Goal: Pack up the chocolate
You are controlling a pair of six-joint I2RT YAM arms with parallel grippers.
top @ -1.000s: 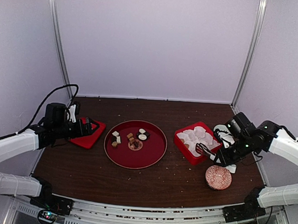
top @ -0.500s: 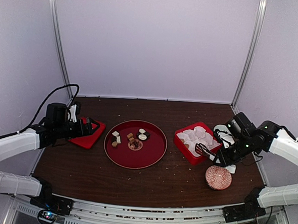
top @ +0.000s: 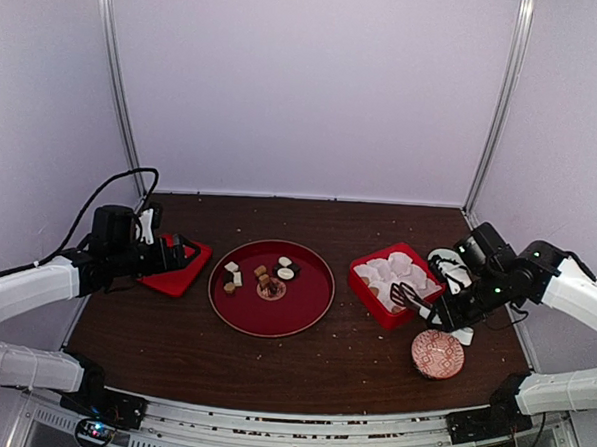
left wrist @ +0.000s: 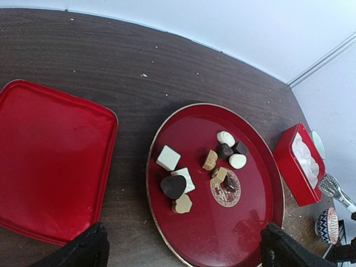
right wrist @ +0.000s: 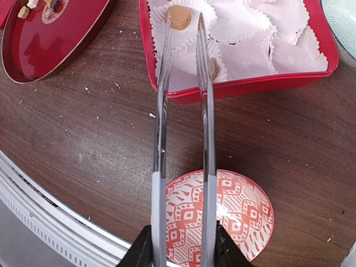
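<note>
Chocolate (left wrist: 209,160) lies mostly in a loose cluster on the round red tray (left wrist: 250,194) at mid-counter (top: 271,362): dark, tan and cream pieces, several touching. Two tan pieces sit apart from these, in paper cups along the near-left side of the red box (right wrist: 250,83), right of the tray.

The right pincer (right wrist: 181,250) is clamped on the handle end of the tongs (right wrist: 161,128). The tong arms reach over the box wall, and their tips stand slightly apart on either side of one of the two tan pieces (whether they touch it I cannot tell). A red-patterned bowl (right wrist: 233,211) lies under the handles, just beside the box.

The left pincer (left wrist: 183,253) hangs with fingers (left wrist: 89,250) spread wide and nothing between them, above the near edges of the tray and the square red lid (left wrist: 50,161). The lid lies flat, left of the tray.
</note>
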